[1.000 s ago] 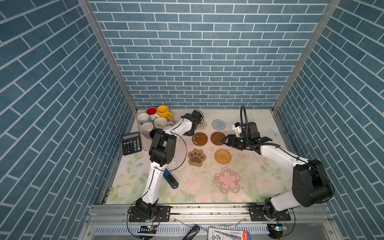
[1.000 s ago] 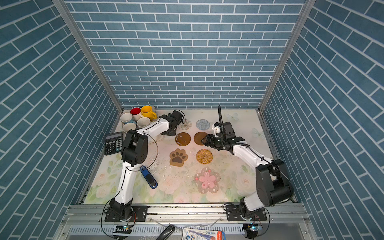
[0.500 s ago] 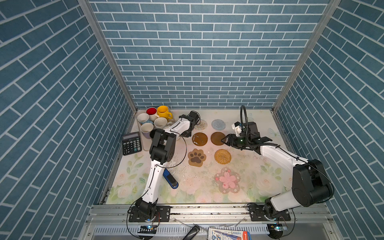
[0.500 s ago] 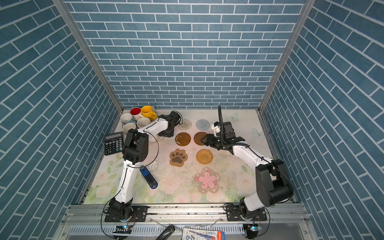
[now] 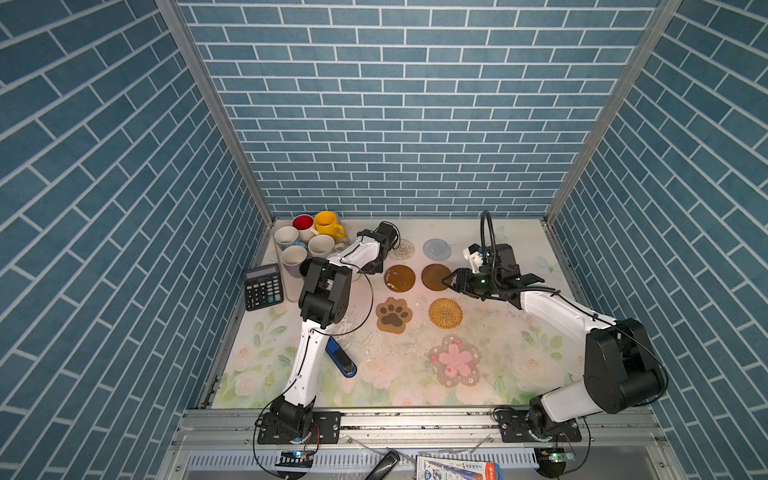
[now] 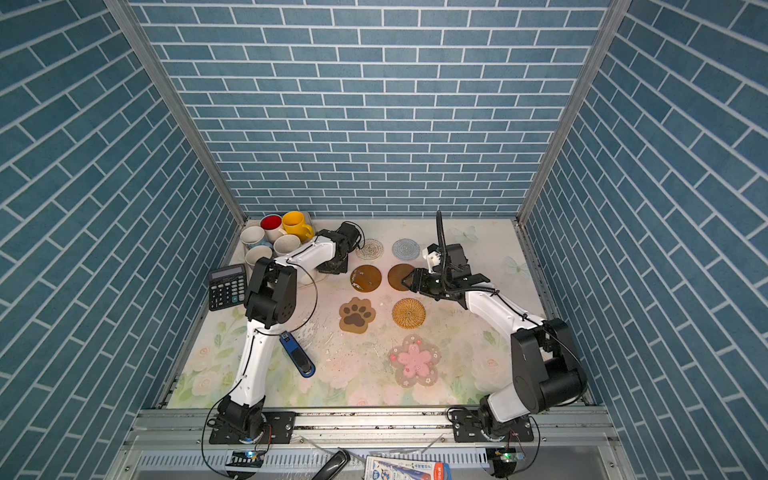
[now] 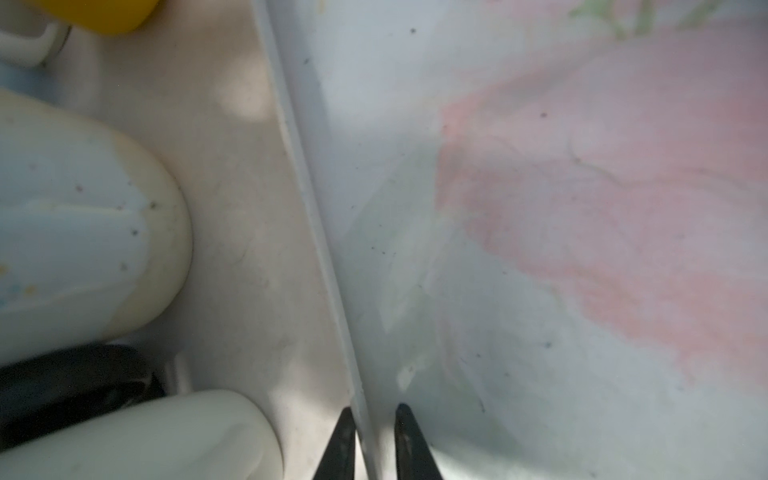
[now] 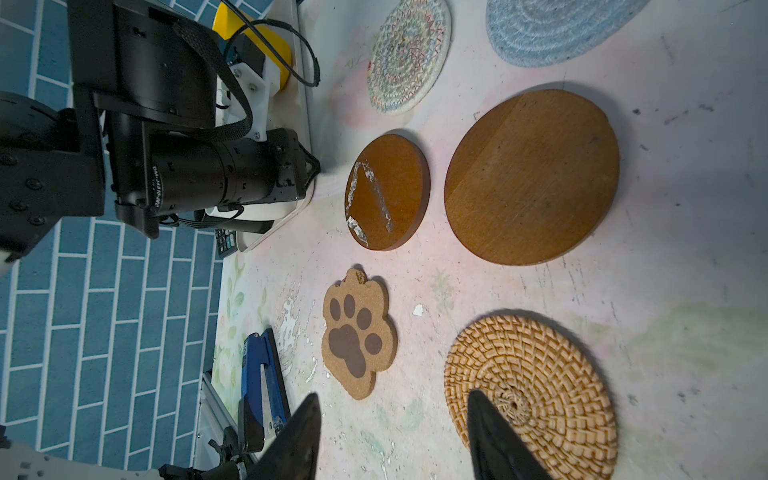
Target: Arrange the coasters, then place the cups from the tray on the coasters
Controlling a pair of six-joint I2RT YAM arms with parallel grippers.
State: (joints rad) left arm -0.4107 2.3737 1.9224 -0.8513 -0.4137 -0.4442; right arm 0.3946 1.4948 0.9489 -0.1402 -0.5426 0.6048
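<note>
left fingers (image 7: 343,444) pinch the tray rim (image 7: 309,216); right fingers (image 8: 494,436) spread wide by brown coaster (image 5: 432,276).

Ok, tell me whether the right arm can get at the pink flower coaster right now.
Probably yes. The pink flower coaster lies flat in the open on that arm's side, nothing on or over it, and the right gripper is open and empty, by a brown disc.

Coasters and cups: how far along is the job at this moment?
Done: seven coasters lie spread apart on the table, none overlapping. In hand: the left gripper straddles the tray rim; a firm grip is unclear. The right gripper is open and empty near the coasters. Left: every visible cup sits in the tray; no coaster bears one.
</note>
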